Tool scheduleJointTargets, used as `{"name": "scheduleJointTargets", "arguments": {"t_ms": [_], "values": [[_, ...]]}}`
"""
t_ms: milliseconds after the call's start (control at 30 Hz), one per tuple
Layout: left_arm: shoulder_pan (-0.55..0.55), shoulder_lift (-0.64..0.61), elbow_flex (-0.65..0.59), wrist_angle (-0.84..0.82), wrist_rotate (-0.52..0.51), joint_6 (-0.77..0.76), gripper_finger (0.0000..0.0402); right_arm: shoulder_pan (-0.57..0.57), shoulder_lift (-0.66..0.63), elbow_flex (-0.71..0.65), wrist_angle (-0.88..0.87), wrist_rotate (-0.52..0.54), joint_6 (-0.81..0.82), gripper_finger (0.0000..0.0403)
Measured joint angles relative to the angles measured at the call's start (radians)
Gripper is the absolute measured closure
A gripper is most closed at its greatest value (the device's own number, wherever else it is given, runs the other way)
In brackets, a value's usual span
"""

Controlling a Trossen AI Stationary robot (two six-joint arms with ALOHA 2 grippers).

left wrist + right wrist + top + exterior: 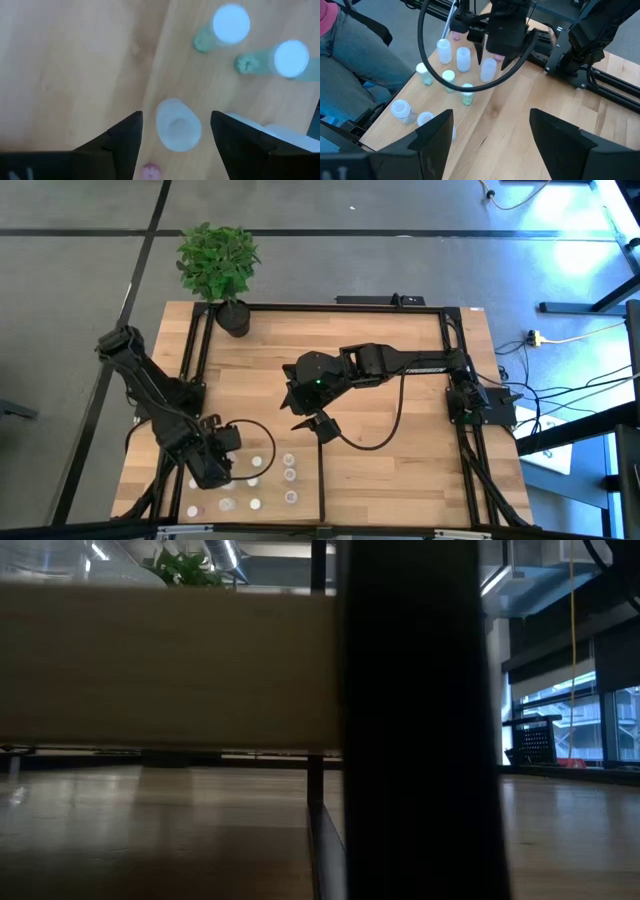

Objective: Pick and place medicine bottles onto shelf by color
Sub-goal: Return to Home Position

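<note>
Edges: shelf (400,480) framed by thin black rails (330,307); short divider bar (320,480) running in from the edge at the high view's bottom; all medicine bottles (290,475) on the left arm's side of it.
Open room: bare boards across the whole section on the right arm's side of the divider; plant pot (234,317) at the top rail, well apart from the bottles.
Count: ten bottles countable in the right wrist view: three whitish, three greenish, two pink-topped, two clear.
Left gripper (176,116): spread wide, one whitish bottle (177,132) between the fingers, gaps on both sides, grasping nothing.
Right gripper (491,114): spread open, empty, over bare wood just beside the divider's end.
Beyond the table: a person's leg in jeans (355,50).
</note>
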Motion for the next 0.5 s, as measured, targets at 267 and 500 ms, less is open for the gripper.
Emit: {"name": "scheduleJointTargets", "arguments": {"t_ms": [267, 500], "values": [[0.0, -0.053, 0.065, -0.149, -0.135, 0.008, 0.0208, 0.0, 0.0, 0.0, 0.001, 0.0, 0.0, 0.0138], [0.007, -0.149, 0.079, -0.284, -0.246, 0.037, 0.027, 0.0, 0.0, 0.0, 0.002, 0.0, 0.0, 0.0138]]}}
